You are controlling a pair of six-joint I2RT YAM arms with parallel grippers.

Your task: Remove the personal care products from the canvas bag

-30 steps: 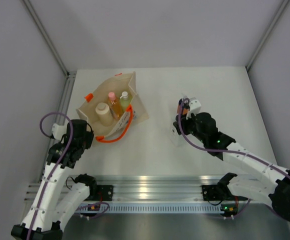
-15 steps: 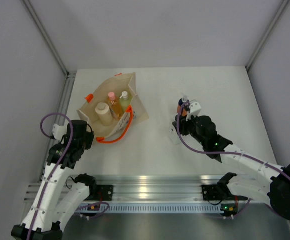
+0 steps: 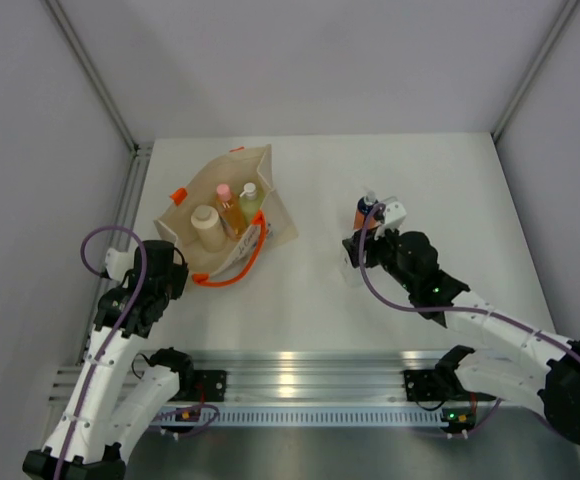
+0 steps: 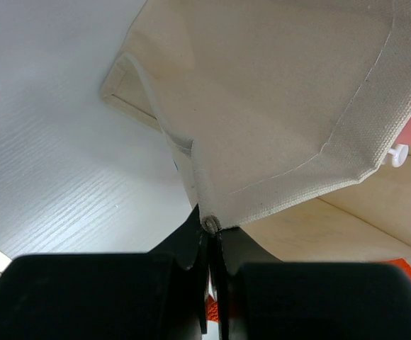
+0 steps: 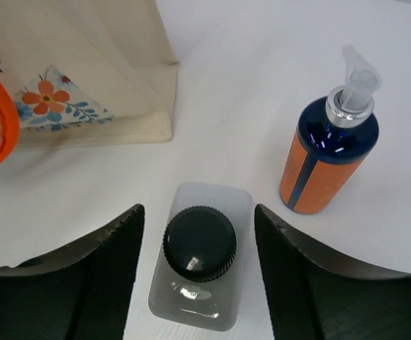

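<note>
While the right claw (image 5: 198,219) stood released, its fingers on either side of the clear bottle (image 5: 200,265) without touching it, that dark-capped bottle stood upright on the table (image 3: 420,180). Just beside it stood the orange bottle (image 5: 326,166) with the dark-blue top. Well apart, the canvas bag (image 3: 175,215) lay open with the cream squat bottle (image 3: 208,225), the peach bottle (image 3: 226,205) and the yellow-green bottle (image 3: 250,200) inside. At the bag's near edge, the left claw (image 4: 209,234) was clenched on the canvas hem.
</note>
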